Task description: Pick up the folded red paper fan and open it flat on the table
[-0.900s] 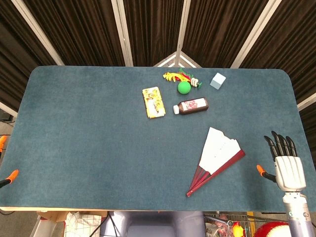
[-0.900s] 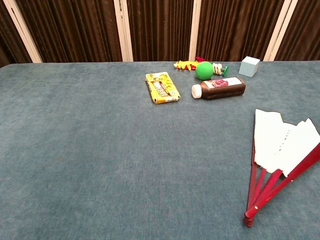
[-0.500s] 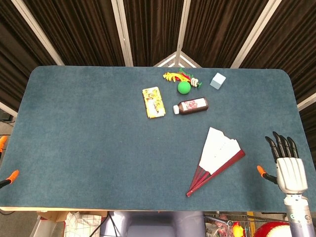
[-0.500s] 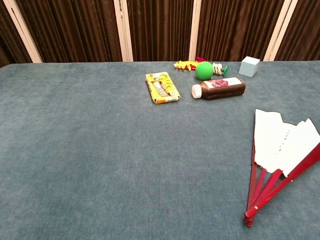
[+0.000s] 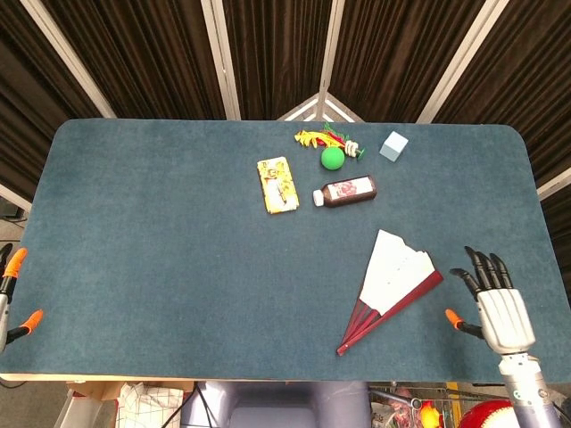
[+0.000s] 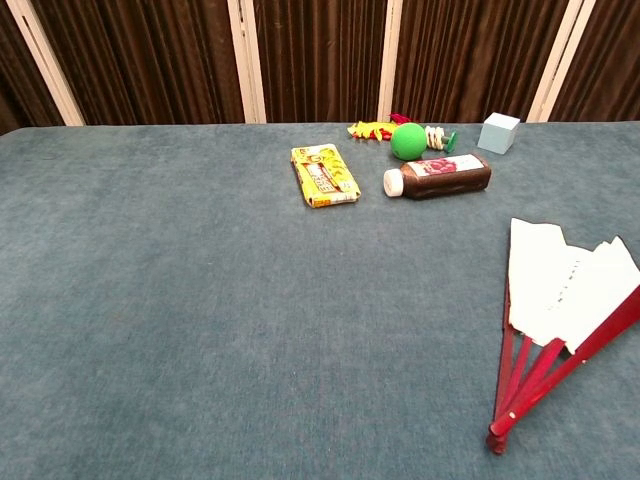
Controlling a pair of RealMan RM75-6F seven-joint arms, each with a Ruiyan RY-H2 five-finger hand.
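The paper fan point(image 5: 393, 287) lies on the blue table point(image 5: 161, 259) at the front right, partly spread, with white paper leaves and red ribs meeting at a pivot near the front edge. The chest view shows the fan point(image 6: 562, 325) at its right edge. My right hand point(image 5: 493, 305) hovers to the right of the fan, clear of it, fingers spread and holding nothing. Only the orange-tipped fingers of my left hand point(image 5: 12, 294) show at the table's front left corner, apart and empty. Neither hand shows in the chest view.
At the back centre lie a yellow packet point(image 5: 277, 185), a brown bottle point(image 5: 345, 191) on its side, a green ball point(image 5: 333, 158), a yellow and red feathered toy point(image 5: 321, 138) and a pale blue cube point(image 5: 393, 145).
My right hand has moved left, closer to the fan, and has turned a little. My left hand's fingers have moved further into view at the front left corner. The fan has not moved.
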